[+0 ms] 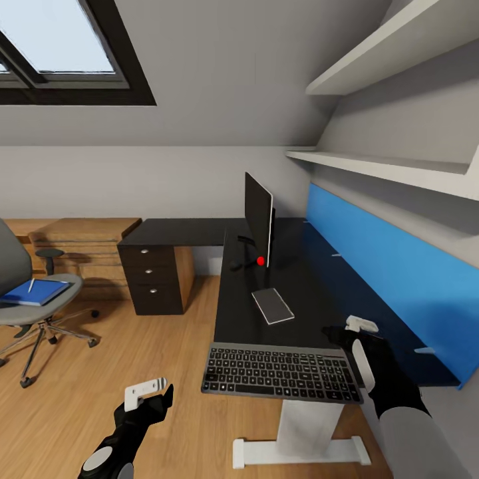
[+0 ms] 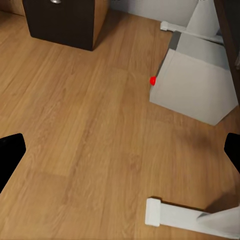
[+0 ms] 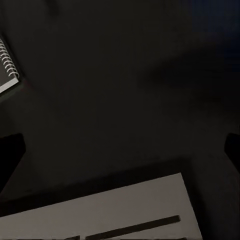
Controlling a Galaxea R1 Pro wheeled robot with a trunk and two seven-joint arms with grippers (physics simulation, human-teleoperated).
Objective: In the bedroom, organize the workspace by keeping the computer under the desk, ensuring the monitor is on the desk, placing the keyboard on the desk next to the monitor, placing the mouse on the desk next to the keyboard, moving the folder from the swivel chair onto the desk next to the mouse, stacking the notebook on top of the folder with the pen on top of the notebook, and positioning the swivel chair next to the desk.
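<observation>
Keyboard overhangs the desk front edge; right gripper beside it, jaws wide, could knock it off. Left gripper wide too.

soft skylight daylight, dim desktop

I'm seeing the swivel chair cut off by the head view's left edge, backrest mostly lost. The folder is running past that edge too. The pen is too small to read. The notebook is showing just a spiral-bound corner at the right wrist's frame edge. The mouse is escaping me.
</observation>
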